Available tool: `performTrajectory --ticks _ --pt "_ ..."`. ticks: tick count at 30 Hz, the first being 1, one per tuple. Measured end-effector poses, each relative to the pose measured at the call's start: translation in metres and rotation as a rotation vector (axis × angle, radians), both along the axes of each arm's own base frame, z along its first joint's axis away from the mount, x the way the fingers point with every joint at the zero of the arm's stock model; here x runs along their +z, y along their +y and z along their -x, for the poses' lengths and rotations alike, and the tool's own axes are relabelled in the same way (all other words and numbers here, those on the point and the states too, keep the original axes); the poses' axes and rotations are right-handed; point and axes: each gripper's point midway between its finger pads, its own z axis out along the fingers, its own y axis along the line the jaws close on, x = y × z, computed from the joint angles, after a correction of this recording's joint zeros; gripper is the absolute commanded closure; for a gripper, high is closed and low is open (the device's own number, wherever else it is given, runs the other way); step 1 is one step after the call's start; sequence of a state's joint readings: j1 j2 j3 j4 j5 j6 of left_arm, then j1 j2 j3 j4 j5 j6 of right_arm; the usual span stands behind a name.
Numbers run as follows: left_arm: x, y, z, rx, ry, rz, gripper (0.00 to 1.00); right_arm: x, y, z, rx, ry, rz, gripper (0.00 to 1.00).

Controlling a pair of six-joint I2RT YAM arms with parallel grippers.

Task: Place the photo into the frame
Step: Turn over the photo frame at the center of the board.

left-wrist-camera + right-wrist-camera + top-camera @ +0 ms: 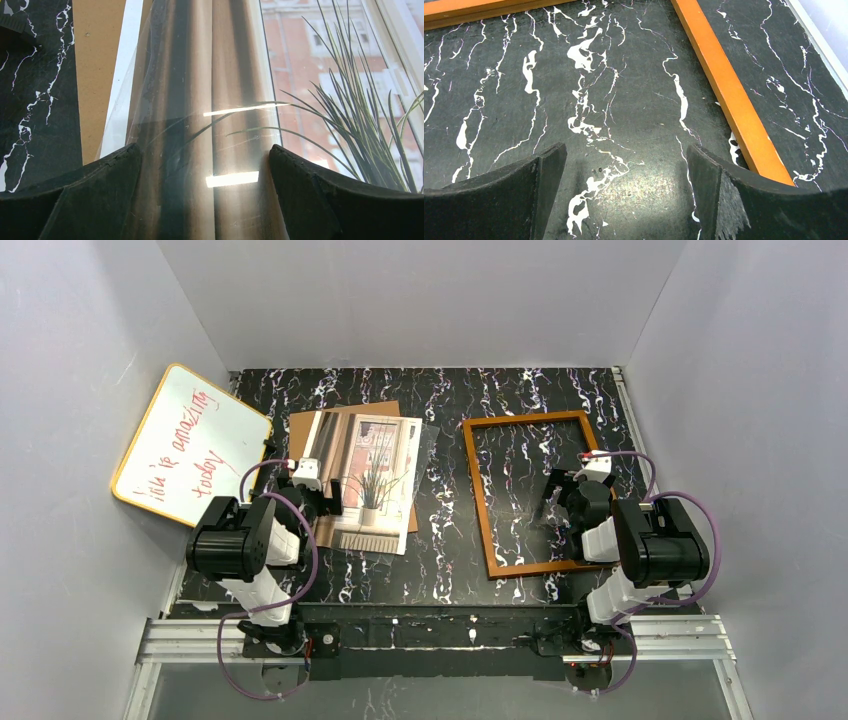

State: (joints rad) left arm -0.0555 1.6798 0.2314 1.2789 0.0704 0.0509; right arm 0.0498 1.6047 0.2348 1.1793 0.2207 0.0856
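Note:
The photo [368,478], a print of a beige room with a spiky plant, lies face up left of centre. It rests on a brown backing board [345,412], and a clear sheet [200,70] lies over it. My left gripper [330,502] hovers open over the photo's left part. In the left wrist view its fingers [100,195] stand wide apart above the print [320,65], holding nothing. The orange-brown frame [478,495] lies empty on the table at the right. My right gripper [553,502] is open over the bare table inside it, close to the rail [729,95].
A yellow-edged whiteboard [190,445] with red writing leans at the left wall. Grey walls close in the black marbled table [440,540] on three sides. The backing board [97,75] sticks out past the photo's left edge.

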Motion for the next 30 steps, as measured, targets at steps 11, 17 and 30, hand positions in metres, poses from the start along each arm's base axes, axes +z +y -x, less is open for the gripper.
performTrajectory --ticks 11,17,30 --pt "0.000 0.000 0.000 0.000 0.000 0.000 0.02 0.000 0.000 0.000 0.000 0.000 0.000 0.02" --pt "0.001 0.005 -0.010 0.028 0.032 0.014 0.02 0.002 -0.014 -0.004 -0.095 0.047 -0.008 0.01" --pt "0.066 0.005 -0.084 -0.018 0.274 -0.018 0.02 0.101 0.014 -0.112 -0.162 0.247 -0.399 0.01"
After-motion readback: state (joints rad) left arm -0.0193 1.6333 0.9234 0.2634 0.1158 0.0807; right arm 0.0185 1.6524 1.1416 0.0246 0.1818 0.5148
